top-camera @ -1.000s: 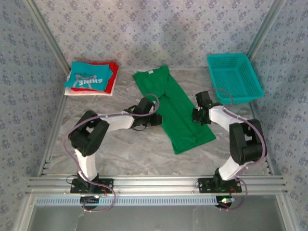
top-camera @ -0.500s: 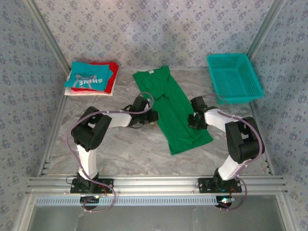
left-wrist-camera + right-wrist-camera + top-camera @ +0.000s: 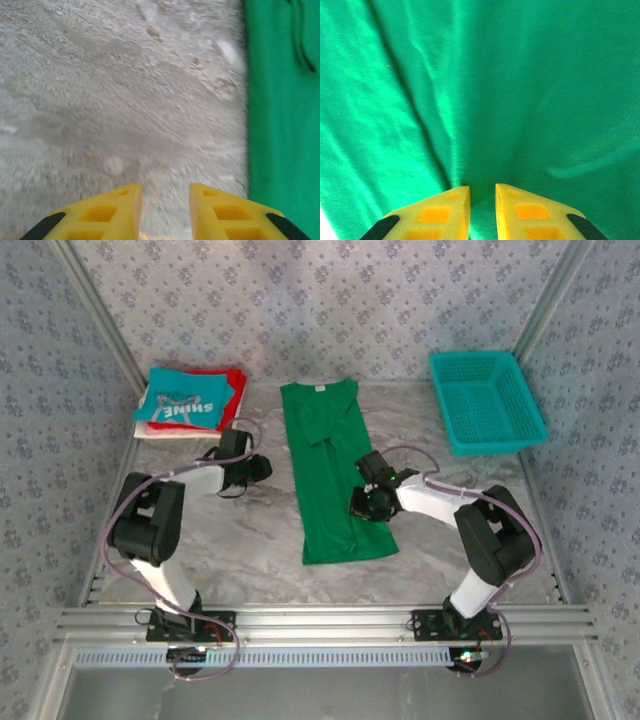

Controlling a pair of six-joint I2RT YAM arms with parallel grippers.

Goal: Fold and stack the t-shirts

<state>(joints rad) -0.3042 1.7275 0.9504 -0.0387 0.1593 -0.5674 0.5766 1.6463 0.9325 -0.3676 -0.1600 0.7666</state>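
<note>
We list one green t-shirt [image 3: 325,480], flat and lengthwise in the middle of the table [image 3: 230,535]; left gripper [image 3: 165,187] slightly spread, empty, just beside the shirt's left edge; right gripper [image 3: 482,189] narrowly parted on the cloth, though we cannot tell whether it pinches.

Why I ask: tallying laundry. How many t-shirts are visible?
4. One green t-shirt laid flat mid-table; teal SHINE t-shirt, red t-shirt and white t-shirt stacked at the far left. The stack may hide more.
</note>
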